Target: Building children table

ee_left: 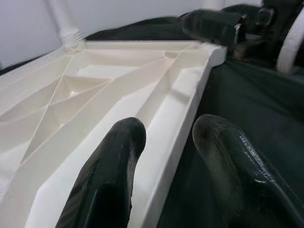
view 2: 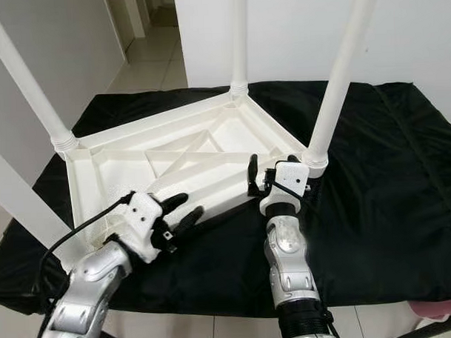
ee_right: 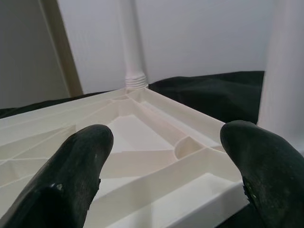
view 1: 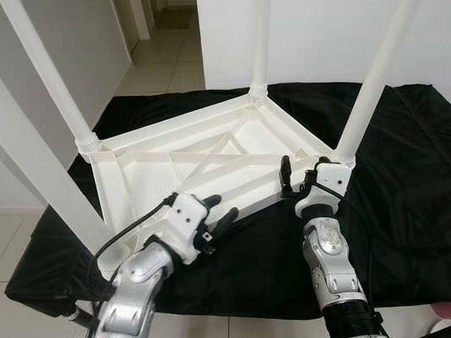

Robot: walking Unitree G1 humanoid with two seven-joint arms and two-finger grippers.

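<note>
Straddling the upturned table's [view 1: 210, 166] near rim, both end effectors [view 1: 218, 214] [view 1: 298, 175] gape apart.

The left gripper [ee_left: 164, 161] has its two black fingers [ee_left: 109, 180] spread on either side of the white table [ee_left: 95, 95] edge, with black cloth [ee_left: 237, 95] beside it.

Both silver arms reach forward from below, wrists bent. The left gripper [view 1: 221, 211] points rightward with its black fingers [ee_left: 109, 180] parted (one on each side of a white rim); the right gripper [view 1: 301, 172] points upward, fingers spread wide.
</note>
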